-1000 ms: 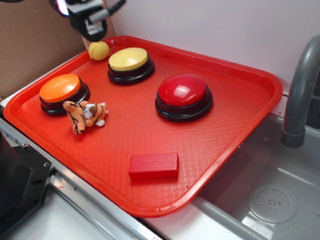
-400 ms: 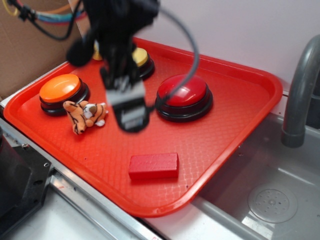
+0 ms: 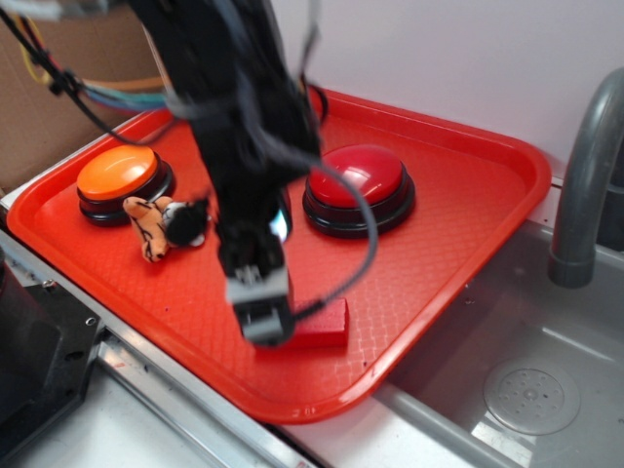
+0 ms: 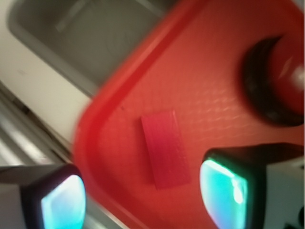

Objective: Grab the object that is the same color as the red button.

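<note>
The small flat red block (image 3: 325, 325) lies near the front edge of the red tray (image 3: 468, 224); the arm covers its left part. In the wrist view the block (image 4: 165, 148) lies lengthwise between and just beyond my fingers. My gripper (image 3: 261, 317) (image 4: 143, 198) hangs open above the block's left end, its glowing pads (image 4: 221, 195) wide apart with nothing between them. The red button (image 3: 359, 187) stands behind, at the tray's middle, also at the wrist view's right edge as the red button (image 4: 281, 81).
An orange button (image 3: 119, 178) and a toy tiger (image 3: 156, 224) sit on the tray's left. The arm hides the tray's back left. A grey sink (image 3: 526, 380) with a faucet (image 3: 585, 175) lies right of the tray. A metal rail (image 3: 146, 390) runs along the front.
The arm has swept from the tray's back corner forward and down, and the gripper now hangs over the red block. The yellow button and ball are now hidden behind the arm.
</note>
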You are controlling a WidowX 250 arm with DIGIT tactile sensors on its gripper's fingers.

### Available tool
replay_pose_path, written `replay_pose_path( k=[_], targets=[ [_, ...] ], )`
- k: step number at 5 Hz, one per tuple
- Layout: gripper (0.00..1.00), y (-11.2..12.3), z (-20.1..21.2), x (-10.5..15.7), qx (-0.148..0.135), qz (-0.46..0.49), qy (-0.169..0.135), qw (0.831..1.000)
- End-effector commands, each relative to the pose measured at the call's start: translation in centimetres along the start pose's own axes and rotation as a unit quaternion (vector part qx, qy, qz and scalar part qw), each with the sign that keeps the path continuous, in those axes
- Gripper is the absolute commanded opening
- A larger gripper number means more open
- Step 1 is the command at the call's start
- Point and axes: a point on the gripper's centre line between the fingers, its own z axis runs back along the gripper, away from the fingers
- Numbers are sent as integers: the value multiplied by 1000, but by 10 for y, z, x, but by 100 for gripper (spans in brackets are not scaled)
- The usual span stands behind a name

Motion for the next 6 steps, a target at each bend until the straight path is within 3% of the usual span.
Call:
replay_pose_path(
  k=[1,3,4,5,6],
  targets=[
    [100,20,-35,-14,-49,32,15,998],
    [100,21,-42,-11,-56,38,23,997],
    [71,17,-47,-13,-41,39,47,997],
    [63,7,-55,-16,-5,27,87,996],
    [35,-1,-66,-22,11,24,114,993]
  ],
)
